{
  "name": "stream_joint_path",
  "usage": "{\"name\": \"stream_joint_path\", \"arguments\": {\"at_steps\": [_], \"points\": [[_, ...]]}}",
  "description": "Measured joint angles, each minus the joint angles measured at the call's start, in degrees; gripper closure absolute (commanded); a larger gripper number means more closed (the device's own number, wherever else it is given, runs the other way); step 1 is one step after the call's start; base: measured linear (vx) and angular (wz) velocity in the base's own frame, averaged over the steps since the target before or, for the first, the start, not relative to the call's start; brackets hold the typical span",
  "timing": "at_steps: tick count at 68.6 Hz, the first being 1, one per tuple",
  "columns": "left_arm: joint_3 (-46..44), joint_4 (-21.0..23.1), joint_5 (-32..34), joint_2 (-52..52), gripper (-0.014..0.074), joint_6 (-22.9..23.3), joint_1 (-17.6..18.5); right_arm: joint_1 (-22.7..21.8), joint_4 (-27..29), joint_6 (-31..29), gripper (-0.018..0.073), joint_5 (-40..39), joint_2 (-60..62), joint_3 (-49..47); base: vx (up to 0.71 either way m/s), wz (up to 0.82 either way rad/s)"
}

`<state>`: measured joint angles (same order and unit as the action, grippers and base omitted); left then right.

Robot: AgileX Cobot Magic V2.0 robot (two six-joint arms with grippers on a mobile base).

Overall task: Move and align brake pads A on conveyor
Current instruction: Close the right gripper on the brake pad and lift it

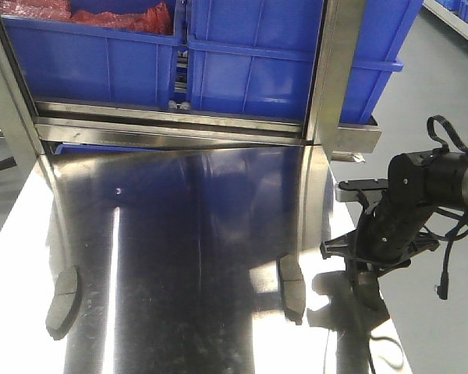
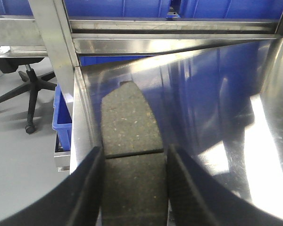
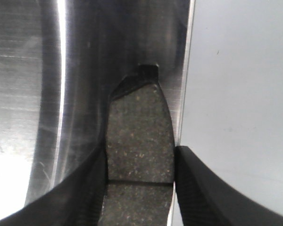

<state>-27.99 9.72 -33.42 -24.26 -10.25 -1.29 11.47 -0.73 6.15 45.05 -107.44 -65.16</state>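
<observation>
The shiny steel table (image 1: pixel 187 234) lies open between two dark grey brake pads (image 1: pixel 62 300). Blue plastic crates (image 1: pixel 249 70) and a steel upright post (image 1: pixel 335 70) block its far edge.

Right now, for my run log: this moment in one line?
left gripper: holding a pad above the table | right gripper: astride right-edge pad, grip unclear | third pad: free on steel table | conveyor: not in view
</observation>
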Motion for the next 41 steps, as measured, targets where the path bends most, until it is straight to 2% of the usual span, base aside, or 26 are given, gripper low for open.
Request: {"name": "stream_joint_path", "arguments": {"at_steps": [11, 41], "points": [[0.00, 0.00, 0.00, 0.00, 0.0524, 0.00, 0.00, 0.00, 0.00, -0.05, 0.0549, 0.00, 0.00, 0.00, 0.00, 0.00], [0.00, 0.00, 0.00, 0.00, 0.0524, 0.00, 0.00, 0.06, 1.64, -0.30, 0.0548, -0.24, 4.46, 0.11, 0.00, 0.00]]}}
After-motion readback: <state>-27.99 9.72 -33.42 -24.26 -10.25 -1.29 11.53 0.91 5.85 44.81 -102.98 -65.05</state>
